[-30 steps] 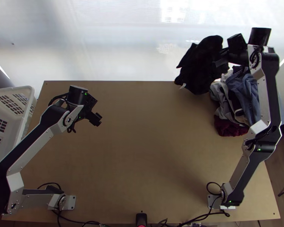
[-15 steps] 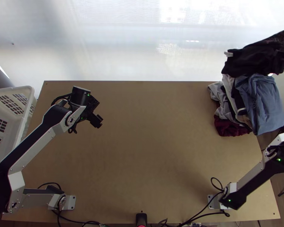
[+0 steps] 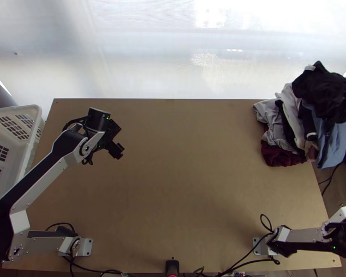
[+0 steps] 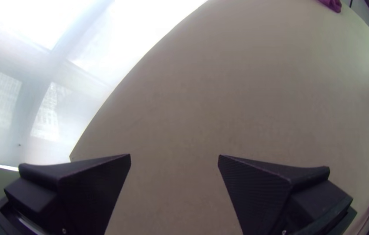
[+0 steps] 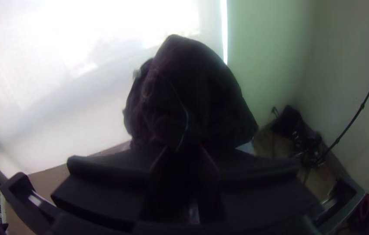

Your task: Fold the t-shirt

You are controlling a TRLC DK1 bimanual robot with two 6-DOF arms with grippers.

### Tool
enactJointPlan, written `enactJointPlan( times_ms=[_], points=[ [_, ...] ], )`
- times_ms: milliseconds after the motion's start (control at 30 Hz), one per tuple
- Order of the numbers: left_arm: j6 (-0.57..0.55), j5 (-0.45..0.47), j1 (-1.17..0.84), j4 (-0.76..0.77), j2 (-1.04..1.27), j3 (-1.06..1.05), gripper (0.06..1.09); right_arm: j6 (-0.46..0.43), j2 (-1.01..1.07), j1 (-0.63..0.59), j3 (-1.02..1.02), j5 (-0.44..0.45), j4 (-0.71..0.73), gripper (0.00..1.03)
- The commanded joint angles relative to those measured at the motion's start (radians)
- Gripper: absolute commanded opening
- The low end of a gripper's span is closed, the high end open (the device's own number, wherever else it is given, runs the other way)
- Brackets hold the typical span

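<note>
A: State of grippers?

B: Right gripper (image 5: 184,150): clamped on the black garment (image 3: 321,90), presumably the t-shirt. Left gripper (image 3: 115,150): fingers well apart, nothing between them, across the table (image 3: 182,184) from the clothes pile (image 3: 275,122).

A: Position and lie of the cloth?

B: Bunched, over the far outer part of the clothes pile. Contact with the layers beneath: cannot tell.

A: Likely failure modes?

B: First, snagging. If loose cloth catches, a sideways pull could drag the pale or blue pieces out of the clothes pile. Second, loss over the side: the clothes pile lies at the table's edge, so a weak pinch could let the garment slip off outward. Third, a bad start: dropped as a lump beside the clothes pile, it would hide its hems and sleeves, black on black.

A: Remedy?

B: Judgement: lift clear, carry inward from the clothes pile, lower slowly, then spread with both grippers before any fold.
</note>
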Motion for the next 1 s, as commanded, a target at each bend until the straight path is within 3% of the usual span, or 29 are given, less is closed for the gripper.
enactJointPlan(
  times_ms=[0,133,200,233,267,300,333,367,967],
  points=[
    [0.018,-0.003,0.01,0.005,-0.033,-0.046,1.03,0.024,-0.247,-0.018,-0.494,-0.005,0.065,0.03],
    [0.036,-0.003,0.028,0.014,-0.057,-0.083,1.03,0.016,-0.339,-0.027,-0.793,-0.014,0.127,0.03],
    [0.044,-0.003,0.037,0.015,-0.065,-0.101,1.03,0.0,-0.346,-0.029,-0.902,-0.022,0.183,0.14],
    [0.046,-0.003,0.04,0.015,-0.068,-0.104,1.03,-0.016,-0.329,-0.032,-0.925,-0.028,0.197,0.25],
    [0.05,-0.003,0.042,0.017,-0.075,-0.11,1.03,-0.034,-0.304,-0.034,-0.917,-0.037,0.194,0.44],
    [0.055,-0.003,0.043,0.02,-0.08,-0.113,1.03,-0.051,-0.277,-0.029,-0.899,-0.057,0.179,0.76],
    [0.059,-0.003,0.043,0.028,-0.086,-0.116,1.03,-0.076,-0.251,-0.015,-0.88,-0.069,0.157,1.02],
    [0.063,-0.003,0.045,0.032,-0.089,-0.119,1.03,-0.086,-0.24,-0.009,-0.863,-0.069,0.148,0.98],
    [0.026,-0.001,0.05,0.04,-0.149,-0.164,1.03,-0.14,-0.45,0.095,-0.741,-0.052,0.007,0.98]
  ],
)
